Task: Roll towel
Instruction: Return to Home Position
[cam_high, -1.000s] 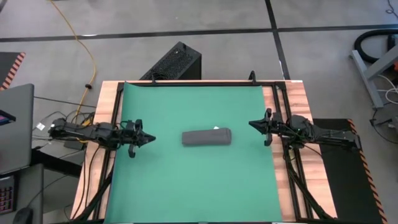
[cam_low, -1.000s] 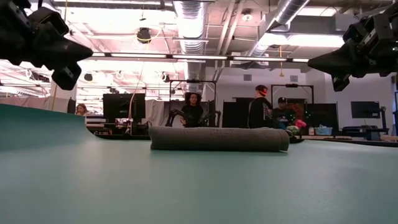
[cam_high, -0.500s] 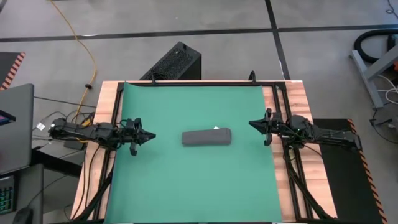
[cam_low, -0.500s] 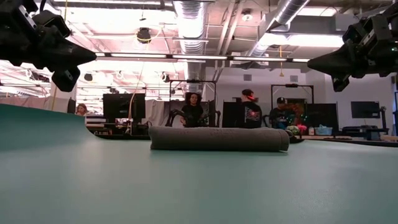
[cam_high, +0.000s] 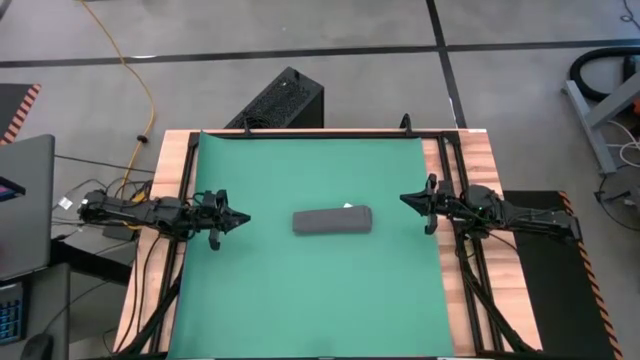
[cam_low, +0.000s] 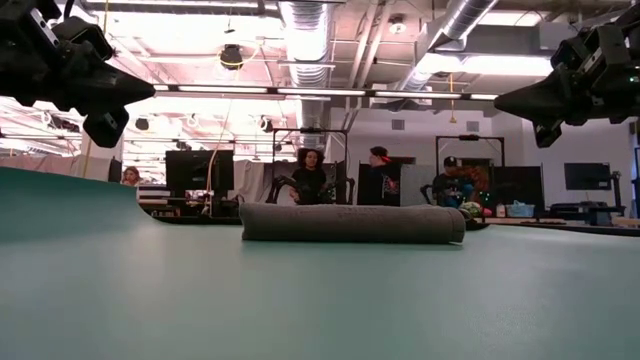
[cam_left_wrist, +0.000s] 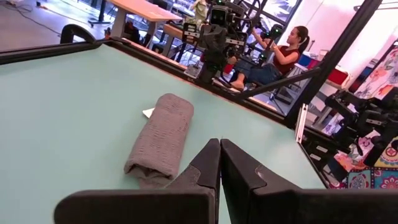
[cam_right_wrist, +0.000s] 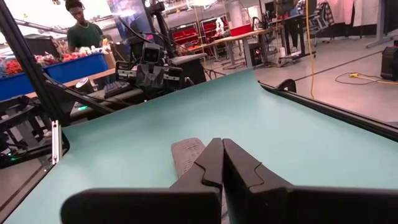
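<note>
The dark grey towel (cam_high: 332, 220) lies rolled up in the middle of the green mat (cam_high: 310, 300), its long side on the mat and running left to right, a small white tag (cam_high: 348, 206) at its far edge. It also shows as a low roll (cam_low: 352, 223) in the low view, in the left wrist view (cam_left_wrist: 158, 137) and partly behind the fingers in the right wrist view (cam_right_wrist: 186, 154). My left gripper (cam_high: 244, 220) hovers shut at the mat's left side, pointing level at the towel. My right gripper (cam_high: 404, 198) hovers shut at the mat's right side.
The mat covers most of the wooden table (cam_high: 480, 150), with dark frame rails (cam_high: 452, 170) along both sides. A black box (cam_high: 280, 100) stands on the floor behind the table. People (cam_low: 378, 178) sit and stand in the room beyond.
</note>
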